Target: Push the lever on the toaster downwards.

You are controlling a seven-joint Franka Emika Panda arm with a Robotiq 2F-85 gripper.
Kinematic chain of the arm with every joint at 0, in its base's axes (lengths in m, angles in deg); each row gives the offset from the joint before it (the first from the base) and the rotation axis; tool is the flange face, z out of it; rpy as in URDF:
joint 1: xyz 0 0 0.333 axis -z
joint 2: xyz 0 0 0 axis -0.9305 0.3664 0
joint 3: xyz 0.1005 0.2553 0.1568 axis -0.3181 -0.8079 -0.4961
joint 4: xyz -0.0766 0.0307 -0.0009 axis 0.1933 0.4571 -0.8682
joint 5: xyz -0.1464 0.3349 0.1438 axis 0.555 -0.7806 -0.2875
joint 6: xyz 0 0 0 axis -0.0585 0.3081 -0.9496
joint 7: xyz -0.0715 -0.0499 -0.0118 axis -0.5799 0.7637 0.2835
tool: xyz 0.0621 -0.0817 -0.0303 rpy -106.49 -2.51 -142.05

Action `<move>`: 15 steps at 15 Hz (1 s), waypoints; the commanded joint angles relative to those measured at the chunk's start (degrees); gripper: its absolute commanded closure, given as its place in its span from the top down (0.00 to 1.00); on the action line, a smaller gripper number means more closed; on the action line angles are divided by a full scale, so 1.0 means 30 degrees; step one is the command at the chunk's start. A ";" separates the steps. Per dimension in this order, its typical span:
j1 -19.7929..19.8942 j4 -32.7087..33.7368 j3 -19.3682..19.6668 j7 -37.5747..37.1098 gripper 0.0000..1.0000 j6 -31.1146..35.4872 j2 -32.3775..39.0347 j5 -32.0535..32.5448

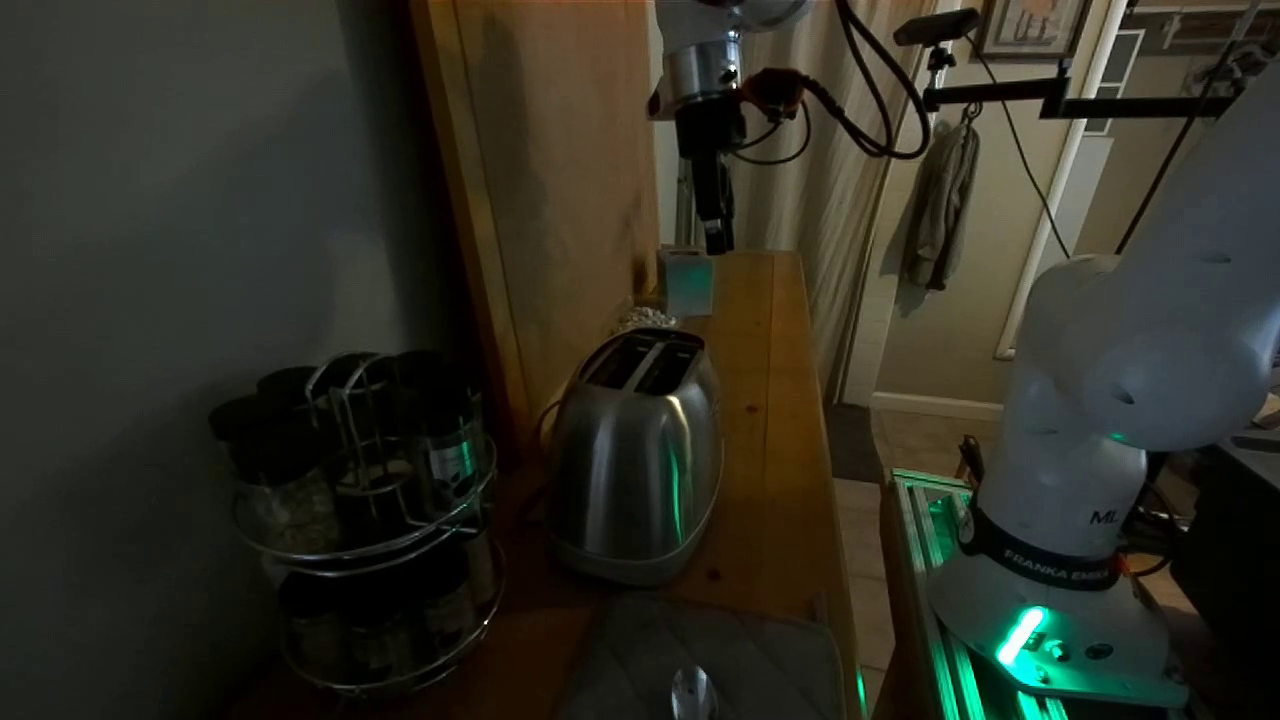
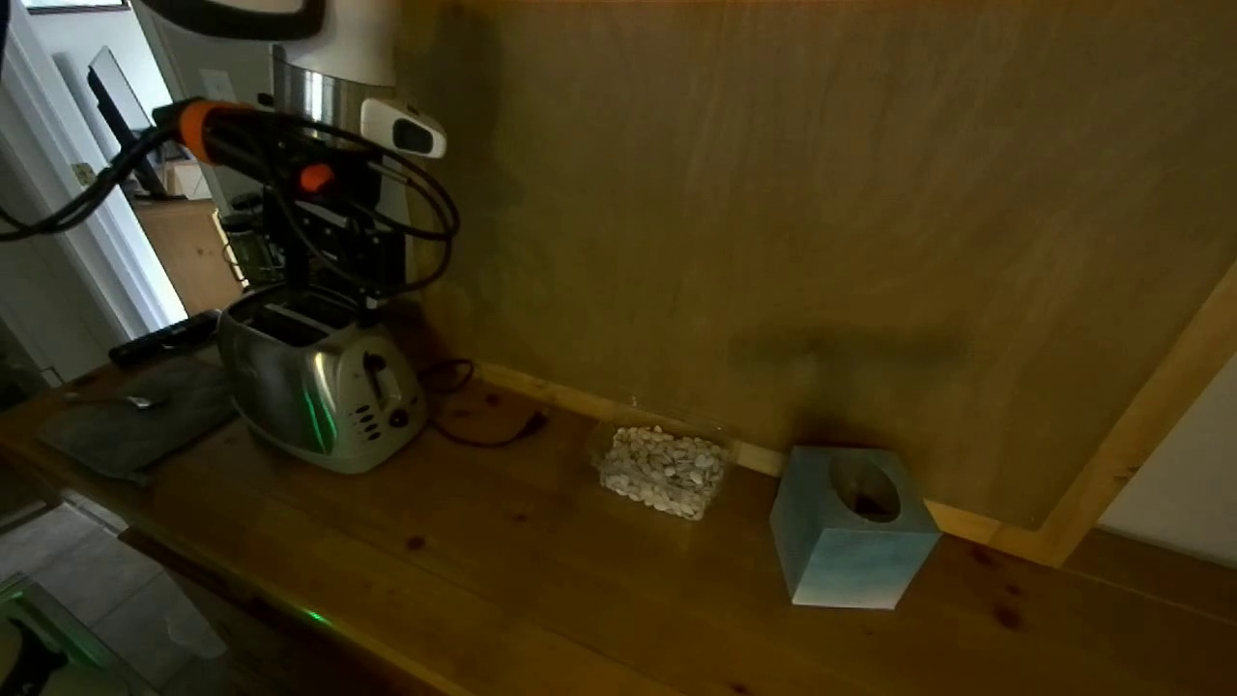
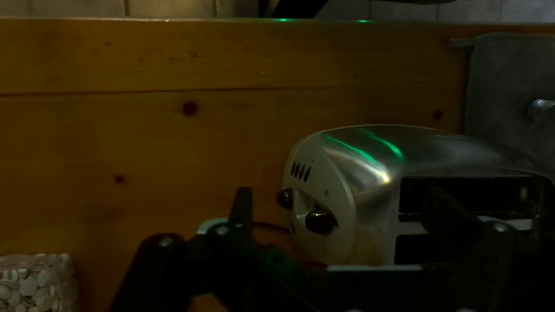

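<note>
The shiny steel toaster (image 1: 640,470) stands on the wooden counter; it also shows in an exterior view (image 2: 290,387) and in the wrist view (image 3: 373,173). Its lever (image 3: 320,222) is a dark knob high on the pale end panel, near the top of its slot; it also shows in an exterior view (image 2: 374,363). A dark dial sits lower on the panel. My gripper (image 3: 340,199) is open and empty, its fingers wide apart. It hangs above the toaster's lever end, pointing down, in both exterior views (image 1: 718,240) (image 2: 333,295). It appears apart from the lever.
A wire rack of black-lidded jars (image 1: 370,520) stands beside the toaster. A grey mat (image 1: 740,650) with a spoon lies at its far end. A box of pale pebbles (image 2: 664,471), a blue tissue box (image 2: 855,532) and a loose cord (image 2: 483,440) lie along the wooden back panel.
</note>
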 commanded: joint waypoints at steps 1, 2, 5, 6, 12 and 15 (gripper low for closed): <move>-0.0062 0.0019 0.0056 -0.0001 1.00 -0.0026 -0.0034 0.0016; -0.0064 0.0006 0.0057 0.0004 1.00 -0.0018 -0.0076 0.0016; -0.0068 -0.0027 0.0058 0.0016 1.00 -0.0002 -0.0124 0.0017; -0.0069 -0.0035 0.0058 0.0020 1.00 0.0004 -0.0124 0.0017; -0.0070 -0.0052 0.0058 0.0023 1.00 0.0010 -0.0125 0.0017; -0.0278 -0.1292 -0.0115 0.1099 1.00 0.1423 -0.0960 0.0645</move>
